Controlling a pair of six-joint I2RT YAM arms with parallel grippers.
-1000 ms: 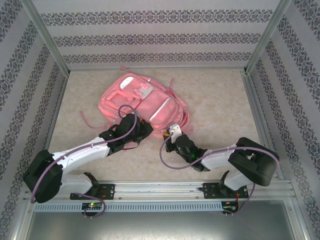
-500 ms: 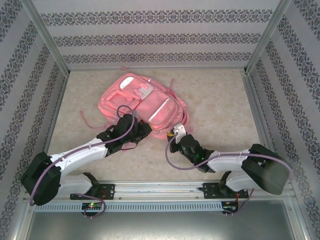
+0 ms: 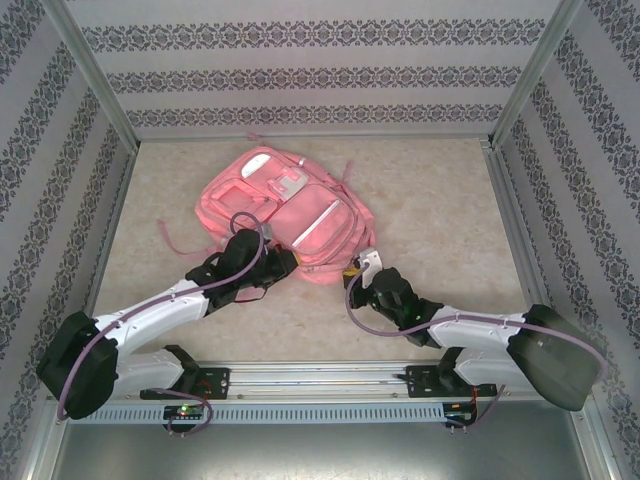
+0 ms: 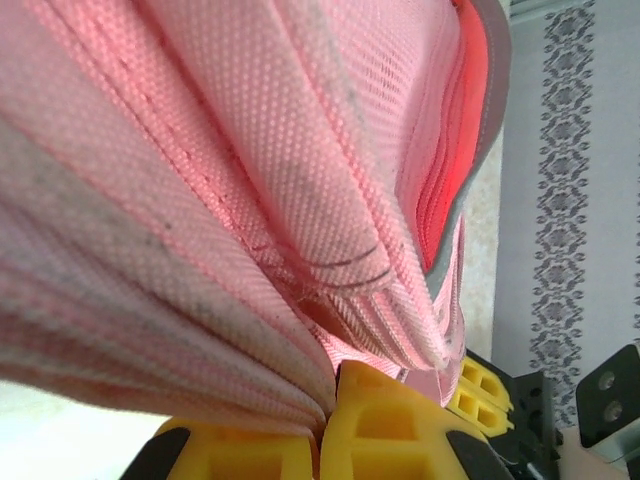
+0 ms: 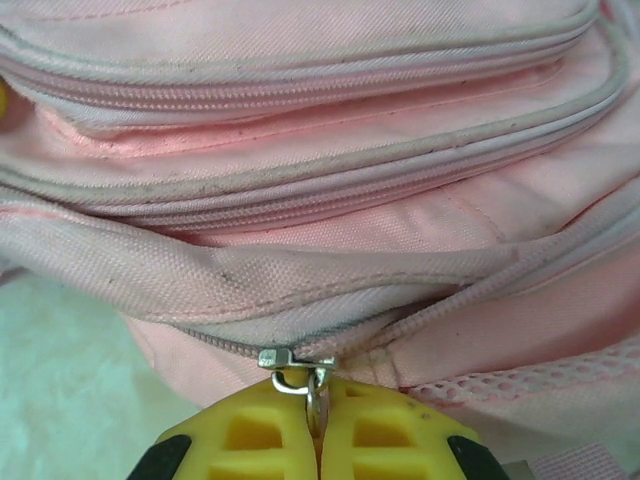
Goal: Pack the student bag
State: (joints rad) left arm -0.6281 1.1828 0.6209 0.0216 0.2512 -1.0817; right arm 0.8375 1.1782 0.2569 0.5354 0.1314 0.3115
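**Student bag** (image 3: 285, 205): large pink backpack with a white stripe. It lies flat on the beige counter (image 3: 450, 190), left of centre, with the front pockets facing up. Thin straps trail off its left side and far edge.

**Left gripper** (image 3: 284, 263): at the bag's near edge. In the left wrist view, the yellow jaws are pressed narrow on a bunched fold of the pink fabric, which fans upward from them.

**Right gripper** (image 3: 353, 271): at the bag's near right corner. In the right wrist view, the yellow jaws are closed together on the metal zipper pull (image 5: 298, 372). The slider sits on a grey-edged zip line below two closed pocket zips.
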